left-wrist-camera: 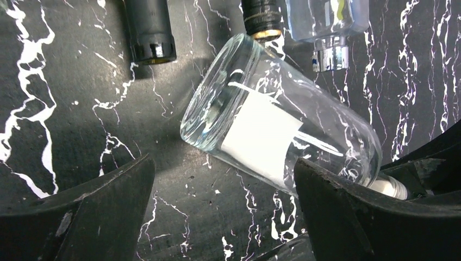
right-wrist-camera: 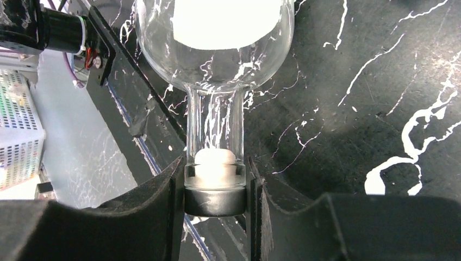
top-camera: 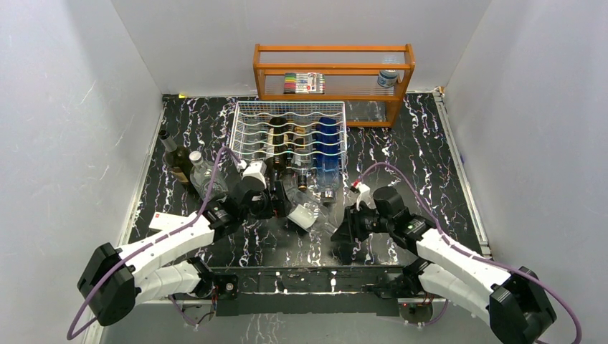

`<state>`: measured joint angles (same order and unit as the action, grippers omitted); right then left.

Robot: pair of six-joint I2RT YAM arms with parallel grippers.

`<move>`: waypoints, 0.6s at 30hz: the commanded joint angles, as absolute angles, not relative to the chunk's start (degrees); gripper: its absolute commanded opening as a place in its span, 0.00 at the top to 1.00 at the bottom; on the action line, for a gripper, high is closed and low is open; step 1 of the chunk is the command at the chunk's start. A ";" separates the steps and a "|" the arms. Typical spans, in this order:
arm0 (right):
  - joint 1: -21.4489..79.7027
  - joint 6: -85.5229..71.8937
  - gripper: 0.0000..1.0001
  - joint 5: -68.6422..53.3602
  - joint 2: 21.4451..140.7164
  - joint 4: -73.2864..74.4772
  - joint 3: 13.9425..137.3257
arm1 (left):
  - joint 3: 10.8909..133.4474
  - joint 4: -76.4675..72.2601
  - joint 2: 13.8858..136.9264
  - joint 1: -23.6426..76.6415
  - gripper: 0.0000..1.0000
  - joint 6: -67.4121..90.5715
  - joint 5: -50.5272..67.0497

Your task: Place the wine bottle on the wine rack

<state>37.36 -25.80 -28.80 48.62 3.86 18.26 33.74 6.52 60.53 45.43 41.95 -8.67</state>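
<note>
Two grippers: left gripper (left-wrist-camera: 223, 163) spread wide, gripping nothing; right gripper (right-wrist-camera: 216, 185) closed tight on the capped neck of the clear wine bottle (left-wrist-camera: 261, 130).
One wine rack (top-camera: 287, 115): white wire, mid-table, holding several bottles lying flat, one of them blue; exact count unclear.
Two standing bottles: dark bottle (top-camera: 174, 159) and clear bottle (top-camera: 204, 179), upright, left of the rack.
One orange shelf (top-camera: 333, 68): behind the rack, carrying a pack of markers (top-camera: 305, 82) and a small jar (top-camera: 387, 77).
Wine bottle position: held tilted on its side above the black marbled table (top-camera: 401, 165), just in front of the rack, white label up, body just beyond the open left fingertips; contact there not discernible.
</note>
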 commanded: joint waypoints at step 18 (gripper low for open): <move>53.89 -23.97 0.78 -13.18 62.70 15.11 31.66 | 42.03 3.88 68.19 38.78 0.05 34.82 -2.54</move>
